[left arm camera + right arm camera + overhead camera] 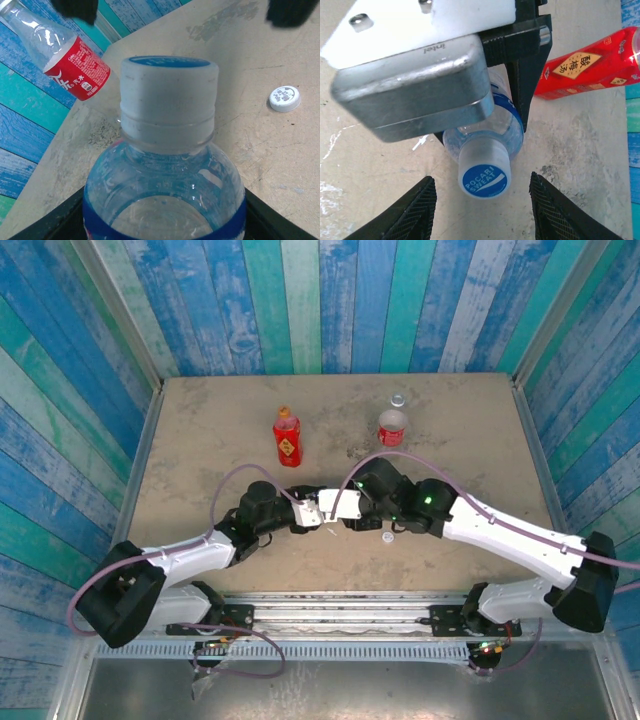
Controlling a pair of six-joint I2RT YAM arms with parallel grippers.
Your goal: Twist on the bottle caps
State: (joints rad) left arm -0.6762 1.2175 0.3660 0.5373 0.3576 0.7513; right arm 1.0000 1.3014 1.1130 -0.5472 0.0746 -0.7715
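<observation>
Dead centre, a clear bottle (pixel 470 142) with a blue label points its blue-topped cap (pixel 485 165) at the lens, with "POCARI SWEAT" printed on top. The left gripper (pixel 482 131) clamps the bottle's body, and its silver camera housing (pixel 410 85) looms at eleven o'clock. The right gripper (pixel 481 178) stands parted, one ribbed black pad at seven o'clock and the other at five, both clear of the cap. At two o'clock there is a red bottle (pixel 585 67) with yellow marks, apart from the clear one, over the pale worktop (pixel 580 165).
</observation>
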